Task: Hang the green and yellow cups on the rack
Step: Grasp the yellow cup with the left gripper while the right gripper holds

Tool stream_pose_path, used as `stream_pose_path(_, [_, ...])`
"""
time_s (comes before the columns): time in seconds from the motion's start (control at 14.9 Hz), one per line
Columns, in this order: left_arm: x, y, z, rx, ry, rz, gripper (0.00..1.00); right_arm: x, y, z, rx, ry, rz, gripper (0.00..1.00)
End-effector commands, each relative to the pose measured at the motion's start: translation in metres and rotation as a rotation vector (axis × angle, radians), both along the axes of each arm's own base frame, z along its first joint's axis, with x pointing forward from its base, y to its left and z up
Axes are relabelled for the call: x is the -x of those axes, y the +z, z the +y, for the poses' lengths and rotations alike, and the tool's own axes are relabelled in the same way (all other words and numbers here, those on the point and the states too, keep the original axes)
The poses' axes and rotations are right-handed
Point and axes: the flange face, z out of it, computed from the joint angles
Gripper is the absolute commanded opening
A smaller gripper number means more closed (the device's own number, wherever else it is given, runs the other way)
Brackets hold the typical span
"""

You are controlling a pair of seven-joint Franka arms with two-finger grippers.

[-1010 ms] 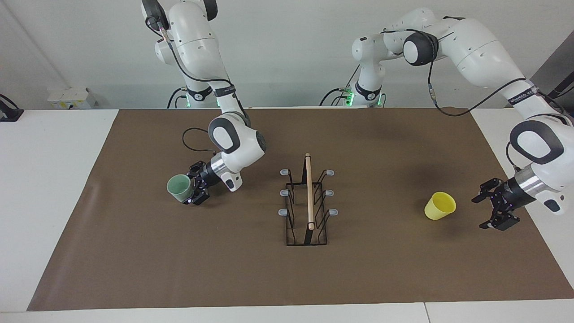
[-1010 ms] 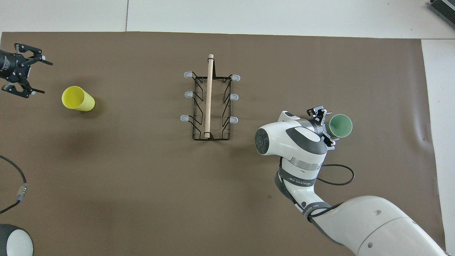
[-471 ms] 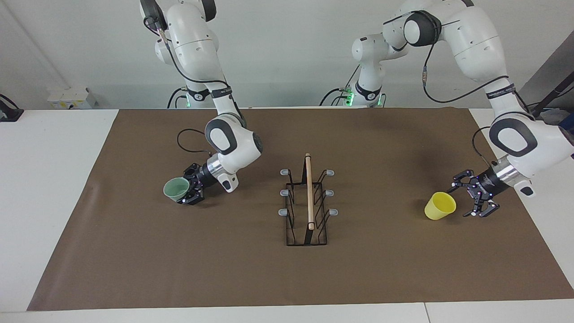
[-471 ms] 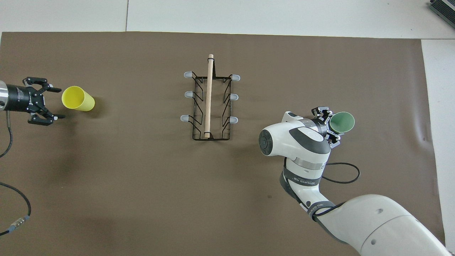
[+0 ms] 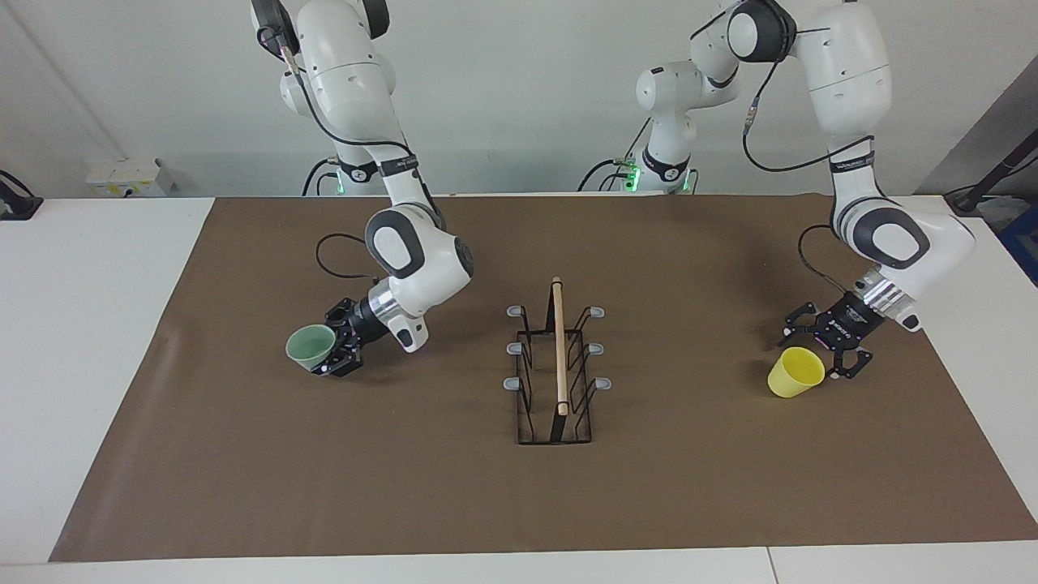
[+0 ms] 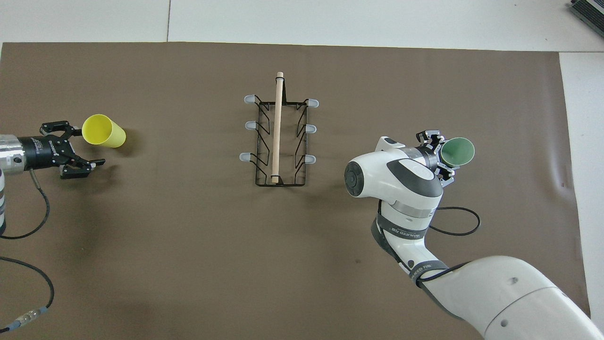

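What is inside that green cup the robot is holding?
Nothing shows inside: the green cup, gripped by the right gripper and held roughly upright, shows a bare green interior. Its deepest part is in shadow and cannot be checked.

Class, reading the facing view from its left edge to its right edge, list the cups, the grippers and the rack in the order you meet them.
green cup → right gripper → rack → yellow cup → left gripper
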Motion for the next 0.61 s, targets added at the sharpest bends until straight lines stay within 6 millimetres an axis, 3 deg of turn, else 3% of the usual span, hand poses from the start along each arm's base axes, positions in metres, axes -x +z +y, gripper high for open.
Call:
stream_pose_path(0.0, [0.008, 0.005, -0.011, 0.02, 0.081, -0.025, 1.0, -0.029, 0.039, -0.02, -0.043, -0.039, 0.011, 0.0])
stream_pose_path(0.2, [-0.003, -0.001, -0.042, -0.002, 0.131, -0.054, 1.0, -0.053, 0.081, -0.042, -0.187, -0.137, -0.017, 0.0])
stream_pose_path(0.34, [-0.006, -0.008, -0.042, -0.007, 0.144, -0.051, 1.0, -0.066, 0.104, -0.059, -0.262, -0.2, -0.059, 0.0])
stream_pose_path(0.54, [-0.007, -0.008, -0.045, 0.009, 0.146, -0.051, 1.0, -0.073, 0.131, -0.059, -0.377, -0.264, -0.105, 0.0])
